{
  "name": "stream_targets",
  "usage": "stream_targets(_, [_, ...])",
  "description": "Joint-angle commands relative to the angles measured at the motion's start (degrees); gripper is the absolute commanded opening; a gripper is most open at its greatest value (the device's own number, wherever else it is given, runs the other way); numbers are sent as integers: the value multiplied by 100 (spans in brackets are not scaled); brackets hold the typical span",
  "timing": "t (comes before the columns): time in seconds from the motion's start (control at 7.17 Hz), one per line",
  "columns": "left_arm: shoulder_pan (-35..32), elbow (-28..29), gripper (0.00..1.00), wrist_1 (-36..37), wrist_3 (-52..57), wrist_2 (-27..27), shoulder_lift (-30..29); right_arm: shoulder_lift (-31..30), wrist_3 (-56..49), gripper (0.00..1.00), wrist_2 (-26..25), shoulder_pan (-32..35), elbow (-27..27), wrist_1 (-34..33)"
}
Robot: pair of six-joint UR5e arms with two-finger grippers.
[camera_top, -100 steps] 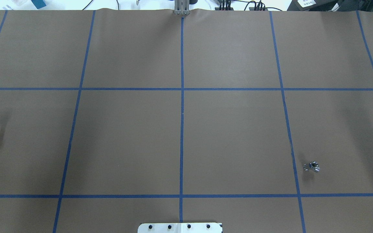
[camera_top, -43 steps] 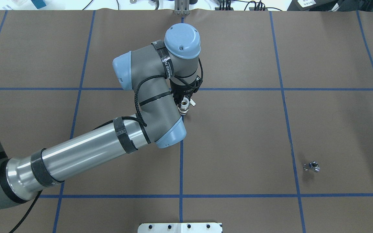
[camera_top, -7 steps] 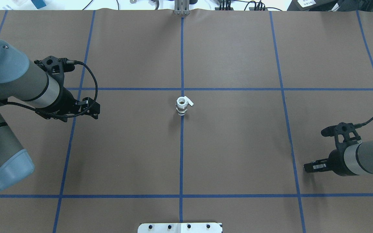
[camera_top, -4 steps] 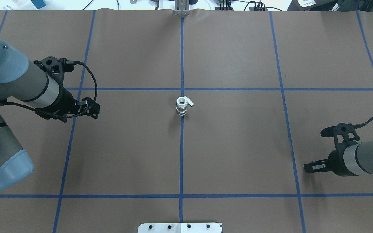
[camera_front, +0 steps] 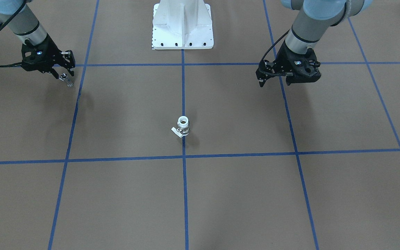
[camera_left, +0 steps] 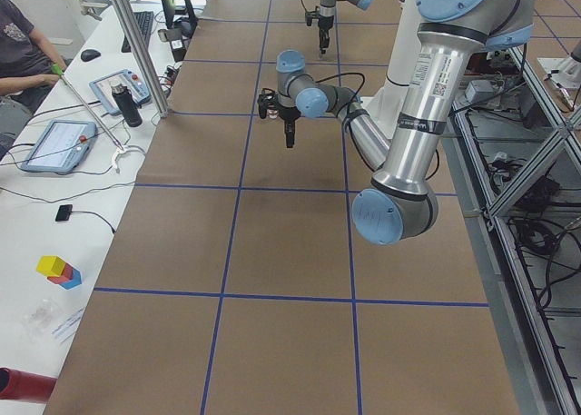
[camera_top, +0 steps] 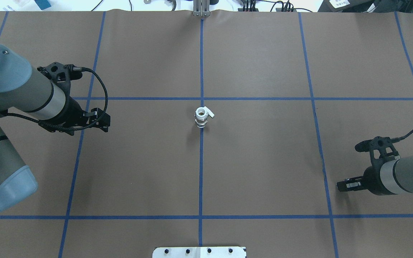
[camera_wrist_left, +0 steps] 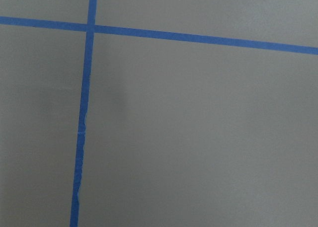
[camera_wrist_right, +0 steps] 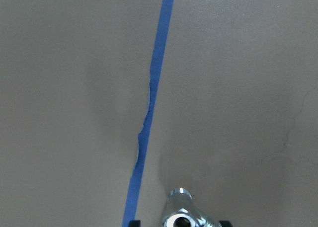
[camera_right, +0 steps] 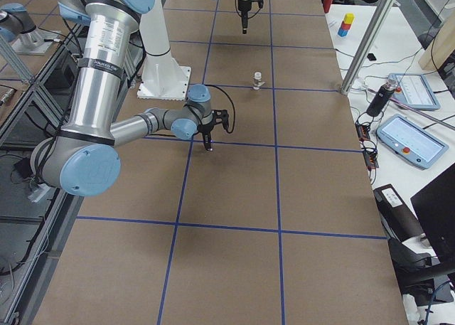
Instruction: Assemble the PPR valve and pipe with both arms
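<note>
The PPR valve (camera_top: 201, 118) stands upright on the centre tape line, white ring up and tab to one side; it also shows in the front view (camera_front: 183, 126). My left gripper (camera_top: 102, 121) hangs open and empty far to the valve's left, over a tape crossing. My right gripper (camera_top: 340, 186) is low at the table's right. In the right wrist view the silvery pipe (camera_wrist_right: 184, 212) sits between its fingertips (camera_wrist_right: 134, 222) with a small gap on each side, so it reads as open around the pipe. The pipe also shows at its tip in the front view (camera_front: 68, 81).
Brown table cover with a blue tape grid (camera_top: 201, 161). The white robot base plate (camera_top: 199, 252) is at the near edge. Operators' desks with tablets (camera_right: 409, 136) and a bottle run along the far side.
Over the last second nothing visibly moves. Earlier, my left arm carried the valve from the left edge to the centre, set it upright and withdrew; my right arm came down at the pipe.
</note>
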Motion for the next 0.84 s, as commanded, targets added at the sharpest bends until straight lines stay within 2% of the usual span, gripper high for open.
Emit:
stream_targets(0.0, [0,0,99,0,0,1,0,11,-10,60,0,-13,-5,0])
stream_targets(0.42, [0,-9,99,0,0,-7,0,2,-28,58,-9,-13,-57,0])
stream_targets(0.56, [0,-9,100,0,0,1,0,2,-28,53,0,-4,-49,0])
stream_targets(0.7, [0,-9,100,0,0,2,0,11,-28,27,0,-4,-49,0])
